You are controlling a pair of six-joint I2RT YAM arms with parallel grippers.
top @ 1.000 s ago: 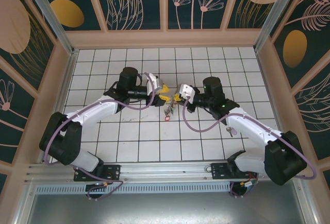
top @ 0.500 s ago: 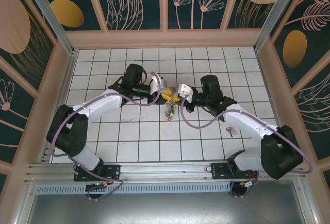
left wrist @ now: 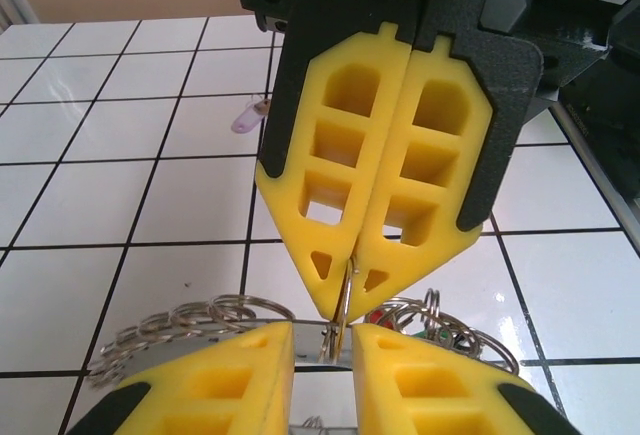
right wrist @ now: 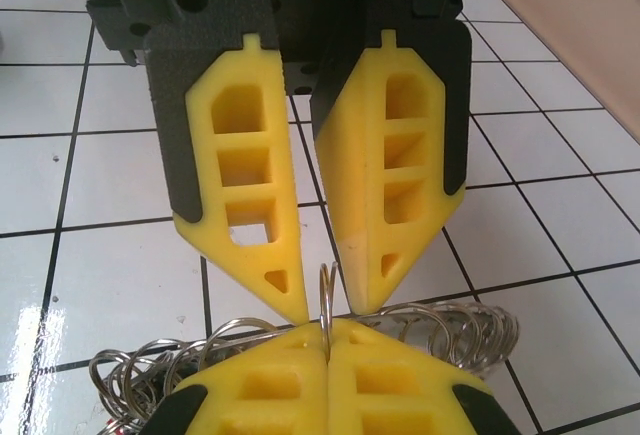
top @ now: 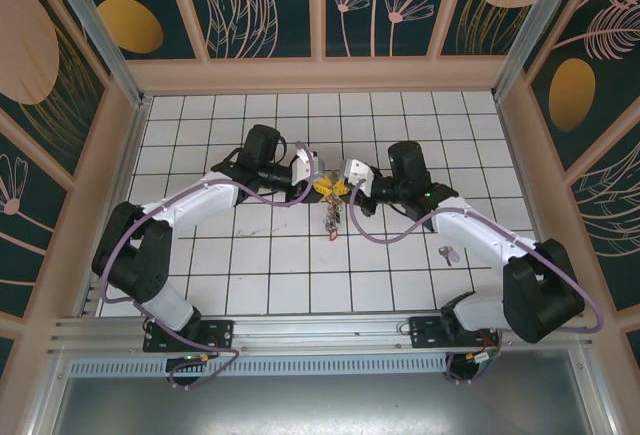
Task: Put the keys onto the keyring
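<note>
Left gripper [right wrist: 326, 305] is holding still at frame centre, jaws narrowing but still apart around the keyring [left wrist: 341, 327]. Right gripper [left wrist: 347, 293] is staying clamped on it. Keys [top: 330, 218] are hanging below; loose key [top: 447, 252] is lying lower right. Likely prepping a two-handed ring split.

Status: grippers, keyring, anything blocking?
Right gripper shut on keyring. Left gripper open, fingertips straddling the same ring. One purple-headed key loose on tiles by right arm, out of the way.
</note>
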